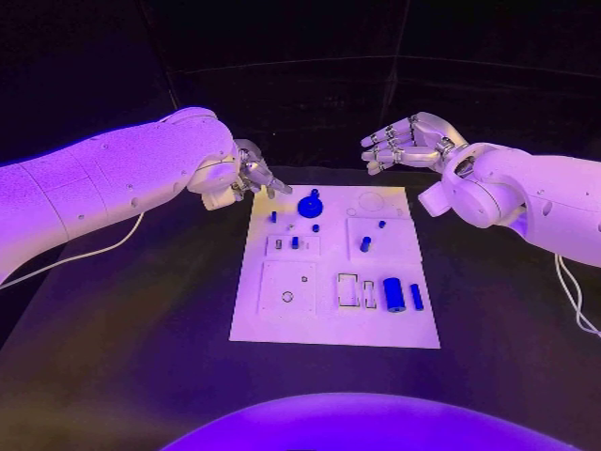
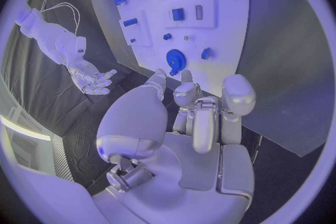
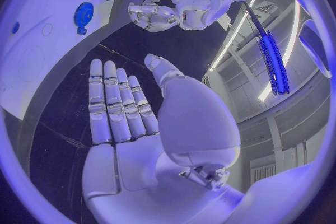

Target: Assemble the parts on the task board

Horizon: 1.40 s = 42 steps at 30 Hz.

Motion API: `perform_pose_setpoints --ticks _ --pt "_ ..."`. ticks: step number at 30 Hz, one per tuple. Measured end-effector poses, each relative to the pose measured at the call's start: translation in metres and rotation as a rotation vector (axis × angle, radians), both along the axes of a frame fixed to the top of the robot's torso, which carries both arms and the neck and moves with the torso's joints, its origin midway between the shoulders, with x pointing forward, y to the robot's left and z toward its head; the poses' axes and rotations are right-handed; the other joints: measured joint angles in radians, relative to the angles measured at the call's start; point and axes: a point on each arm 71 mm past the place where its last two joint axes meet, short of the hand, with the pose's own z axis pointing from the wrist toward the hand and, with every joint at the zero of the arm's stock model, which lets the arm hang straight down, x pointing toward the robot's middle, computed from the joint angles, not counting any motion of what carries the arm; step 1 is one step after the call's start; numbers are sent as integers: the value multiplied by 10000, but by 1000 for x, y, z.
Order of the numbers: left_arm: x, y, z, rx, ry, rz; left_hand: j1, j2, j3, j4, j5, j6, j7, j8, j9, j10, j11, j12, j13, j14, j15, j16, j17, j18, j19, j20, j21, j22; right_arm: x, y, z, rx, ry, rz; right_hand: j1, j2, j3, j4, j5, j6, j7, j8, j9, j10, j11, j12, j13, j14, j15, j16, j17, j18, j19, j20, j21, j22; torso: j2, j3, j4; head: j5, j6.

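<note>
We see the board (image 1: 334, 268) flat in the middle of the table (image 1: 111, 376), with small blue parts on it: a round gear-like disc (image 1: 310, 206) near the far edge, tiny pegs (image 1: 295, 242) around the middle, and a cylinder (image 1: 394, 294) with a slim bar (image 1: 416, 297) just beside it toward the near right. We judge these parts light, rigid and smooth, likely plastic, so slippery under metal fingertips; the pegs are small enough to need a fingertip pinch across their sides, the cylinder is best taken across its round body, and the disc at its rim or hub. None looks fragile, but they could skitter if nudged. The left hand (image 1: 251, 178) hovers above the board's far left corner, near the disc, thumb and index finger extended with an open gap between them, the other fingers curled in, holding nothing; the left wrist view shows its fingertips (image 2: 185, 79) pointing down at the disc, apart from it. The right hand (image 1: 409, 139) sits raised beyond the far right corner, well off the board, palm open, fingers straight and held side by side, thumb apart, holding nothing. We judge that no part is grasped yet.
</note>
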Motion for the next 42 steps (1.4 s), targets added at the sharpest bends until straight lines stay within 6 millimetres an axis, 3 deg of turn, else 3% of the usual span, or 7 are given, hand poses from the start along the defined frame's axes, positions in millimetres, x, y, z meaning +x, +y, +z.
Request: perform_pose_setpoints --ticks 13,24,31,42 --pt "25 11 -13 1281 314 344 179 58 -265 8 0 1 0 -117 -186 -70 1 0 -78 36 35 -41 0 4 -35 31 -71 -43 0 3 0 -18 -21 58 0 0 0 0 0 0 0 0 -1 0 0 0 -1 1 0 0 1 0 0 0 0 1 38 -24 -40 48 51" --pt "28 12 -26 1733 527 254 179 57 -370 62 0 0 0 -195 -246 -106 36 0 -81 35 35 -41 0 5 -35 31 -71 -21 0 5 0 -20 -25 99 1 0 -46 46 0 -31 -31 0 -1 -5 -5 0 -1 1 0 -1 -13 -1 0 0 -62 -29 37 -22 -41 76 57" --pt "28 9 -34 1815 594 100 102 134 -782 396 0 41 40 -238 -365 -105 37 0 -80 -1 71 -41 0 6 -35 31 -71 27 0 6 0 -19 -24 123 0 0 -46 46 0 -31 -31 0 -1 -36 -37 38 -1 1 0 37 -12 -1 0 0 -63 -38 35 -22 -40 105 55" --pt "26 2 -41 1813 727 -213 102 134 -905 382 0 41 40 -277 -402 -105 36 0 -69 -1 70 -41 0 6 -35 31 -70 70 0 9 0 -12 -26 163 1 0 -45 46 0 -30 -30 0 -2 -36 -36 38 -2 1 0 37 -25 0 0 0 -62 -48 31 -19 -35 125 36"
